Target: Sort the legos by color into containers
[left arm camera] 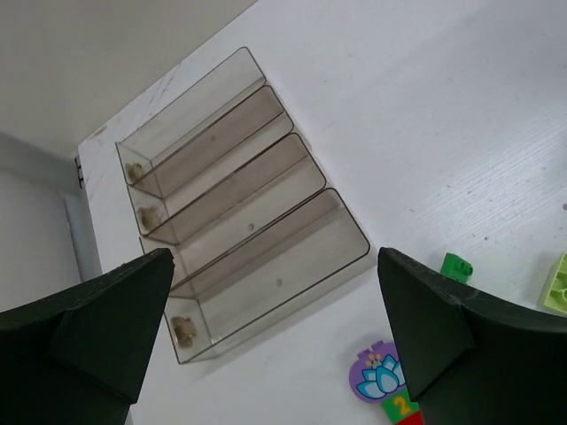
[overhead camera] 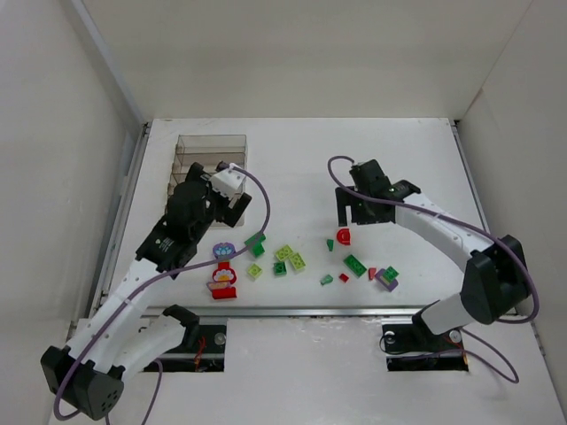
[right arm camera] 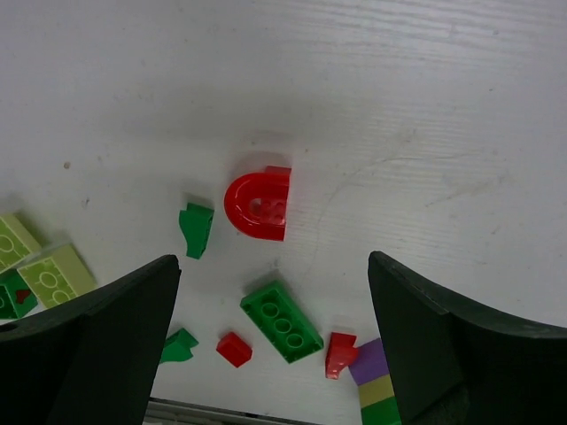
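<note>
Nearest, front-centre of table (overhead camera: 399, 150): legos (overhead camera: 292, 258) scattered loose. At left end of scatter, flower-topped piece (overhead camera: 222, 270). Next up, right gripper (right arm camera: 273, 258): jaws spread wide, nothing between them, hovering over red arch brick (right arm camera: 257, 205). Left gripper (left arm camera: 275, 257): also fully spread, empty, just short of tray (left arm camera: 266, 106). Tray farthest, back-left, well apart from the bricks.

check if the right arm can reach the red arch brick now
Probably yes: the right gripper stands open above the red arch brick, nothing lies on it, and the small green piece beside it is apart.
</note>
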Robot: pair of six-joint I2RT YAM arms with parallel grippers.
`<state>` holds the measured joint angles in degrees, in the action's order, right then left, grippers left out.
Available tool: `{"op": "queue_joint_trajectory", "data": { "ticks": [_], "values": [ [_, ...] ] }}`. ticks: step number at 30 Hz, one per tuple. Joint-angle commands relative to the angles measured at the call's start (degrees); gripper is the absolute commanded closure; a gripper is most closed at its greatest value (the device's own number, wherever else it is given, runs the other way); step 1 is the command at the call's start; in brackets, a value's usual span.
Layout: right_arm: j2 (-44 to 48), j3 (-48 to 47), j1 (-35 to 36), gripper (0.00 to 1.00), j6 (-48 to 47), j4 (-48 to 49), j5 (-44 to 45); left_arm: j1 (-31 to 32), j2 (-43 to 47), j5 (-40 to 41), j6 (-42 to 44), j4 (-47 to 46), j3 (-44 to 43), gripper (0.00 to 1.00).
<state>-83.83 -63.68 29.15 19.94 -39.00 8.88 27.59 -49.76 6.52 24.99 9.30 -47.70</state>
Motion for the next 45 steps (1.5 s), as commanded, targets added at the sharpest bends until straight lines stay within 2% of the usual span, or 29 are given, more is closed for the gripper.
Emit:
{"op": "queue_joint_trajectory", "data": {
  "ticks": [1,8,24,29,33,38,39,42,45],
  "values": [
    [-2.2,1.1,-0.5,0.08,2.6,2.0,-5.4,-0.1,2.0,2.8,-5.5,2.0,-0.4,0.01],
    [-9.6,2.7,-0.5,0.15,3.2,7.0,-6.8,-0.1,3.2,3.4,-7.1,2.8,1.4,0.01],
    [-17.5,0.2,-1.5,0.49,4.5,9.3,-7.2,-0.1,2.1,0.2,-8.9,4.0,0.9,0.01],
    [-17.5,-2.7,-2.1,0.74,3.3,9.3,-7.7,-0.1,2.1,-3.5,-5.0,4.0,0.9,0.01],
    [-15.1,-9.5,-2.1,0.94,1.2,5.9,-9.8,-0.1,2.7,-12.9,3.5,3.0,0.3,0.01],
    [-8.5,-18.2,-1.4,0.96,-0.6,9.7,-22.6,-0.1,4.8,-22.5,11.9,-10.7,4.9,0.01],
    [-7.5,-19.3,-0.9,0.96,-0.6,11.2,-28.6,-0.1,4.8,-24.3,12.8,-16.1,5.5,0.01],
    [-5.6,-22.3,1.7,0.96,1.5,17.6,-39.6,-0.1,2.8,-30.5,13.3,-26.2,6.6,0.01],
    [-5.6,-23.9,4.2,0.97,2.6,21.9,-43.9,-0.1,-1.7,-36.9,11.4,-29.4,3.3,0.01]
  ]
}}
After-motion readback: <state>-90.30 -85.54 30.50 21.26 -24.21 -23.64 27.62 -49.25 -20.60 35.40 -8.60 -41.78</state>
